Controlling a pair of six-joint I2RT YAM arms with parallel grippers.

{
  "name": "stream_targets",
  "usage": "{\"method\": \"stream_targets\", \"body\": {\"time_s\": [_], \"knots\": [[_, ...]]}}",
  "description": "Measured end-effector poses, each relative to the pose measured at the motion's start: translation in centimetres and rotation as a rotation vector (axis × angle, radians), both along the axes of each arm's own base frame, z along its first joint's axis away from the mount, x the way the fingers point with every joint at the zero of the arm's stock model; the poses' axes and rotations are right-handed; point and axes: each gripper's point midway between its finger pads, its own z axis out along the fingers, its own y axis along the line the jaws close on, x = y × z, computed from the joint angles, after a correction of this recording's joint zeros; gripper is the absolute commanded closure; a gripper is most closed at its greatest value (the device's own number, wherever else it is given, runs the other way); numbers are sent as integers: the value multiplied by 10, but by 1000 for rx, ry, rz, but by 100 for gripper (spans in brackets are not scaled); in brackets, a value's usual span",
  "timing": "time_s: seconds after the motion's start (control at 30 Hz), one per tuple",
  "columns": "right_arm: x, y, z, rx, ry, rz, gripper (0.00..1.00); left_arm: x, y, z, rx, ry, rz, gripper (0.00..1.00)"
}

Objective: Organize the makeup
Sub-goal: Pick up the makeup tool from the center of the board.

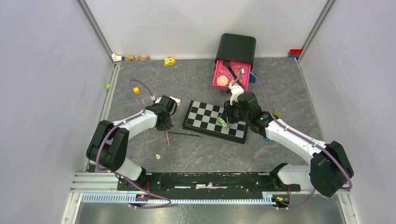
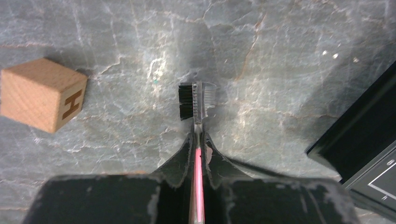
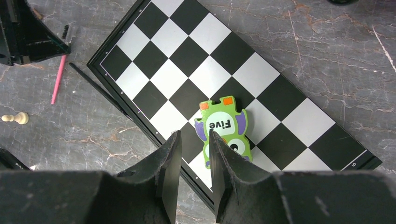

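Left gripper (image 2: 198, 136) clamped on pink brush (image 2: 198, 112), right gripper (image 3: 194, 135) parted, empty, over board (image 3: 224, 60), green toy (image 3: 224, 126) at its 3 o'clock

Same build on both: left arm (image 1: 137, 122) and right arm (image 1: 292, 137) have white links and chunky black joints, with a purple cable (image 1: 145, 88) looping along each. Left gripper (image 2: 198, 136) and right gripper (image 3: 194, 135) are matte black wedges, edges pretty scuffed and chipped to grey.

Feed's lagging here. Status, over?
Left gripper shut on pink brow brush. Right gripper open above chequered board, empty. Green Five toy beside its finger.
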Motion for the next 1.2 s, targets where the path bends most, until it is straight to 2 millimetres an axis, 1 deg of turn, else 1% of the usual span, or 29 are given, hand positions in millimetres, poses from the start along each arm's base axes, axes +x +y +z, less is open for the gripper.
{"method": "stream_targets", "body": {"time_s": [0.13, 0.2, 0.27, 0.37, 0.47, 0.57, 0.67, 0.73, 0.8, 0.93, 1.07, 1.2], "knots": [[0, -2, 0, -5, 0, -6, 66, -10, 6, 8, 15, 22, 1, 98], [0, -3, 1, -8, -3, -12, 66, -10, 7, 19, 16, 3, 5, 98], [1, -6, 3, -13, -12, -25, 66, -6, 6, 36, 6, -40, 4, 98], [4, -13, 13, -17, -47, -61, 65, 3, -5, 65, -32, -123, -16, 98], [8, -23, 32, -11, -108, -114, 65, 16, -24, 95, -80, -198, -51, 98], [10, -38, 55, 5, -190, -184, 66, 29, -45, 124, -132, -256, -89, 98], [10, -51, 67, 11, -239, -241, 66, 47, -71, 155, -176, -312, -138, 98], [9, -60, 70, 8, -259, -279, 66, 59, -89, 169, -197, -338, -175, 98], [7, -68, 70, -1, -272, -308, 66, 67, -105, 177, -219, -355, -202, 98], [3, -86, 72, -25, -298, -373, 67, 79, -135, 181, -259, -355, -265, 98], [-1, -105, 83, -38, -338, -447, 67, 95, -164, 185, -296, -351, -317, 98], [-6, -123, 93, -44, -379, -511, 66, 117, -199, 195, -356, -368, -361, 98]]}}
